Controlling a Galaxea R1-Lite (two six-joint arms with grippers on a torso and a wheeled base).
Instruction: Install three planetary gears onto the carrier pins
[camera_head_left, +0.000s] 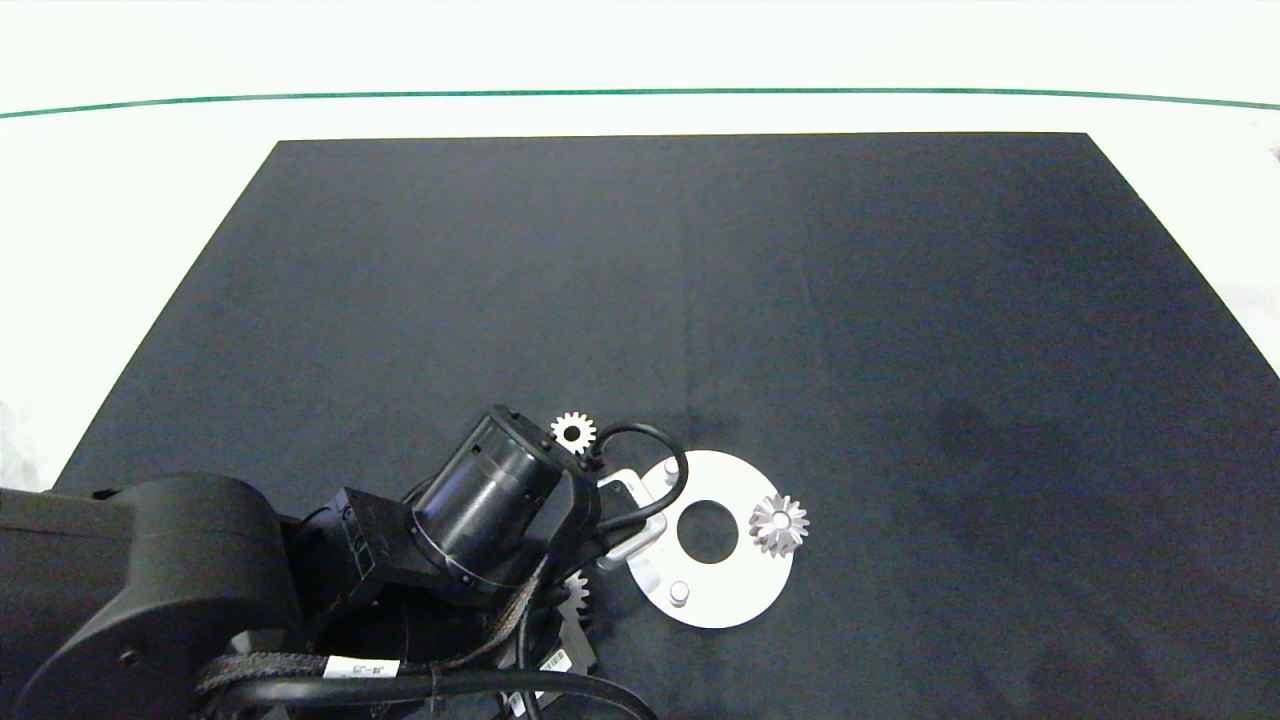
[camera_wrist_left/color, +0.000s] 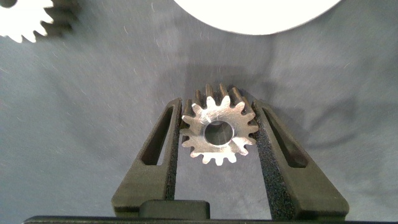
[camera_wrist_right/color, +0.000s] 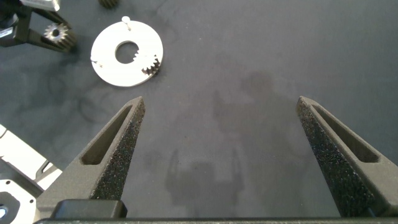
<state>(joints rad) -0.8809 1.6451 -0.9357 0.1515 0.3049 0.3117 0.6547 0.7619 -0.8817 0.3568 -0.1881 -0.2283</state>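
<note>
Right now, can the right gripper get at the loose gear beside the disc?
Probably not: the right gripper is open over bare mat, but the left gripper, shut on a second gear, crowds the loose gear.

A dark, near-black mat (camera_head_left: 700, 300) covers most of the worktop (camera_head_left: 130, 200), its matte surface showing faint smudges and a slightly darker patch toward 4 o'clock. Around the mat, the worktop is bare white on the 9, 12 and 3 o'clock sides. A thin green line (camera_head_left: 640, 94) runs across the white surface near 12 o'clock, bowing gently from edge to edge. Light falls bright and even, washing the white areas almost featureless, with only soft shadows on the mat.
</note>
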